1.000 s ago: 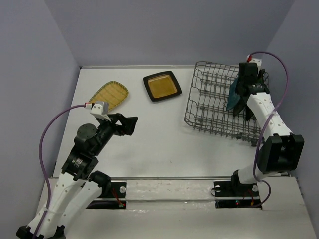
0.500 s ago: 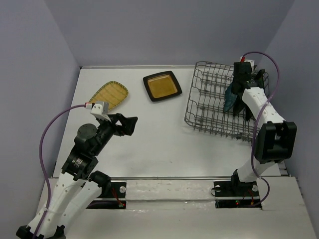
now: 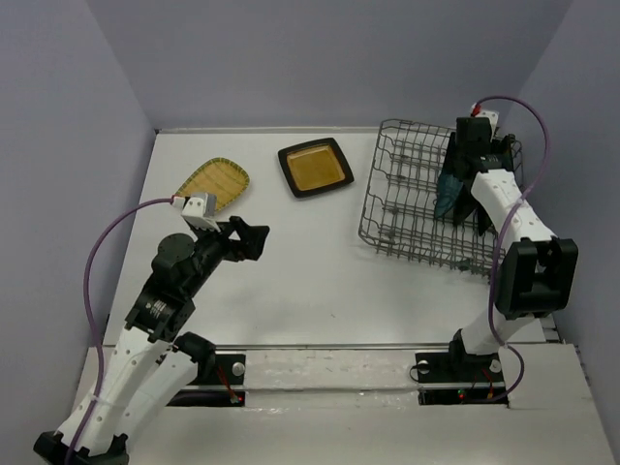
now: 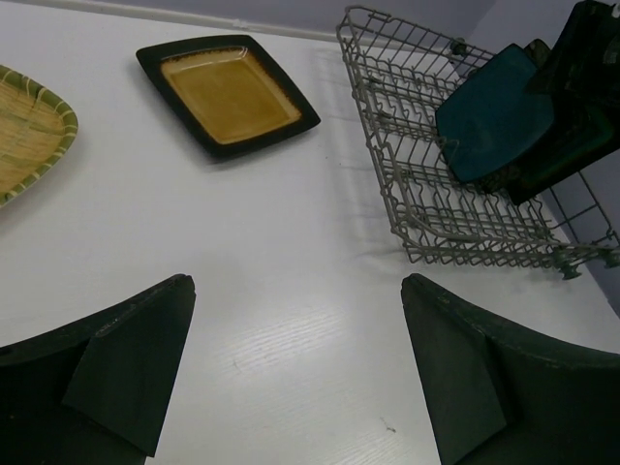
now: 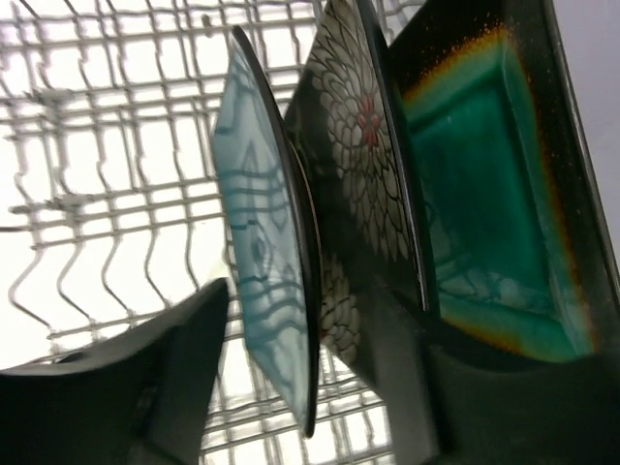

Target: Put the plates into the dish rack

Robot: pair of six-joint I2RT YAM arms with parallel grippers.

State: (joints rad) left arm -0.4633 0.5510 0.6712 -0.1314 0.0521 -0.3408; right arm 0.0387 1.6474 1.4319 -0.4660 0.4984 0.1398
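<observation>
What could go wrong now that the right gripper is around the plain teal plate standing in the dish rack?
1. The right gripper straddles the plain teal plate, and one finger sits close to the floral plate; pulling out crookedly may knock either plate.
2. That plate appears to lean in the dish rack; with the jaws open, it might tip against the floral plate.

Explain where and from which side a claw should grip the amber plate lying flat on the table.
Probably grip the amber plate by its raised dark rim, coming down from above on the edge facing the left claw. It lies flat on the table, so only the upturned rim offers a pinch: one finger inside, one outside.
</observation>
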